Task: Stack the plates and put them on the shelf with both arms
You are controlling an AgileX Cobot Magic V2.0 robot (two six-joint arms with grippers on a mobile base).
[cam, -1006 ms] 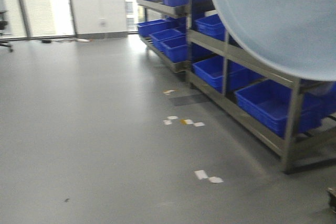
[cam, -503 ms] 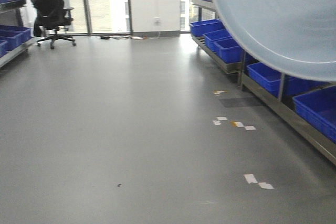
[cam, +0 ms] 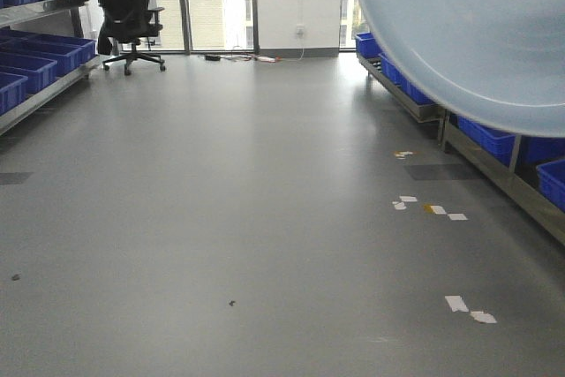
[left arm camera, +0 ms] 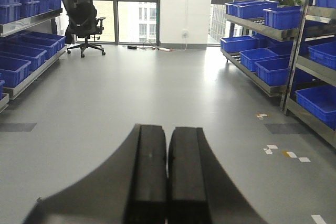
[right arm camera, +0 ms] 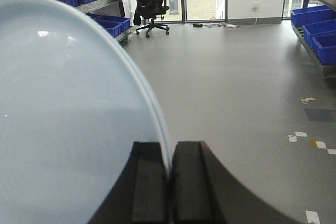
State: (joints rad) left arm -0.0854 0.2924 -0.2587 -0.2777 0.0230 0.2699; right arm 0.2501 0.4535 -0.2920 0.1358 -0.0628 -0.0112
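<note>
Two pale bluish-white plates (right arm camera: 68, 108) are held on edge, their two rims close together between my right gripper's (right arm camera: 170, 148) fingers, which are shut on them. In the front view the plates (cam: 468, 33) fill the top right and hide the gripper. My left gripper (left arm camera: 168, 132) is shut with nothing in it, held above the grey floor. The steel shelf (cam: 494, 158) with blue crates (cam: 494, 140) runs along the right, partly behind the plates. It also shows in the left wrist view (left arm camera: 258, 26).
A second steel rack with blue crates (cam: 31, 64) lines the left wall. A black office chair (cam: 128, 11) stands by the far windows. Bits of tape (cam: 433, 209) lie on the open grey floor between the racks.
The front view has swung left: the right shelf slid toward the right edge, and the chair and left rack came into view. The plates keep their place in the view.
</note>
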